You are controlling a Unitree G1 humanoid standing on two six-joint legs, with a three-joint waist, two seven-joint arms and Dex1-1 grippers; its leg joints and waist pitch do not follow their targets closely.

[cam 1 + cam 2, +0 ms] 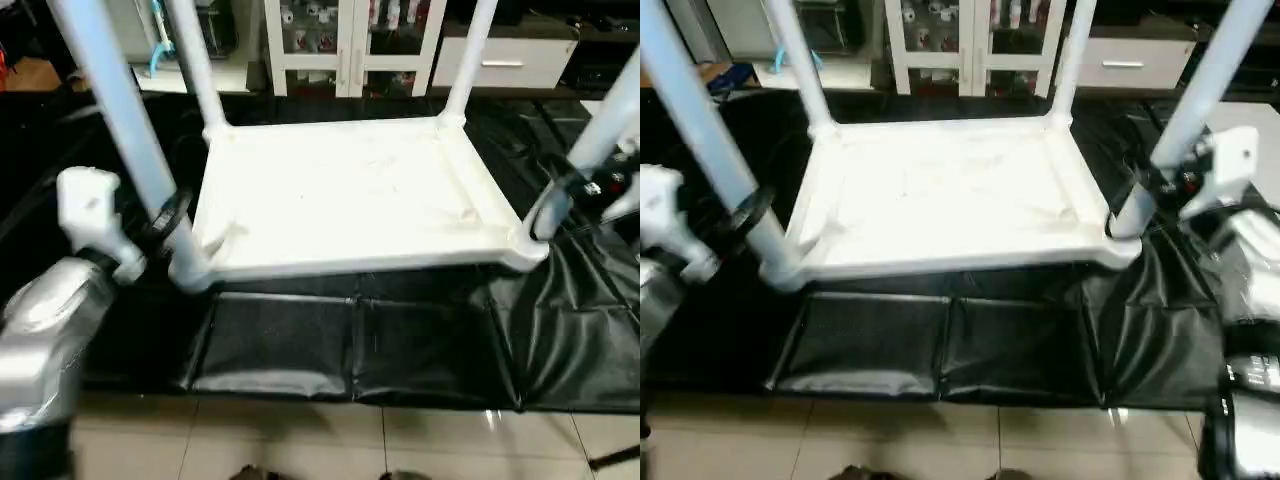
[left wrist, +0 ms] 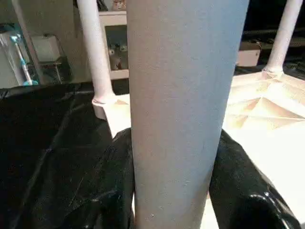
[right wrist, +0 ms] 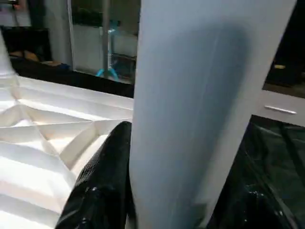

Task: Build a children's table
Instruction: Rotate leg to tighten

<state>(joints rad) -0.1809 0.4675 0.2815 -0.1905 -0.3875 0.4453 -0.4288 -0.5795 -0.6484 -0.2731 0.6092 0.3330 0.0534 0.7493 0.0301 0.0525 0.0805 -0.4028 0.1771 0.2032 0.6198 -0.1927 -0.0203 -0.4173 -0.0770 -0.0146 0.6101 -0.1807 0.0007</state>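
Observation:
The children's table lies upside down on a black mat, its white tabletop (image 1: pixel 350 200) showing the ribbed underside. Four white legs stand up from the corner sockets. My left gripper (image 1: pixel 168 222) is shut on the near left leg (image 1: pixel 120 100), low down just above its socket. In the left wrist view its black fingers (image 2: pixel 112 186) press both sides of that leg (image 2: pixel 181 95). Over on the other side, my right gripper (image 1: pixel 1148 188) is shut on the near right leg (image 1: pixel 1205 80), also low. The right wrist view has a black finger (image 3: pixel 102 181) against the leg (image 3: pixel 200 95).
The two far legs (image 1: pixel 195 60) (image 1: pixel 470 55) rise at the back corners. The black mat (image 1: pixel 350 350) covers a work table, with pale floor tiles (image 1: pixel 300 440) below its near edge. A white glass-door cabinet (image 1: pixel 350 40) and a drawer unit (image 1: pixel 505 60) stand behind.

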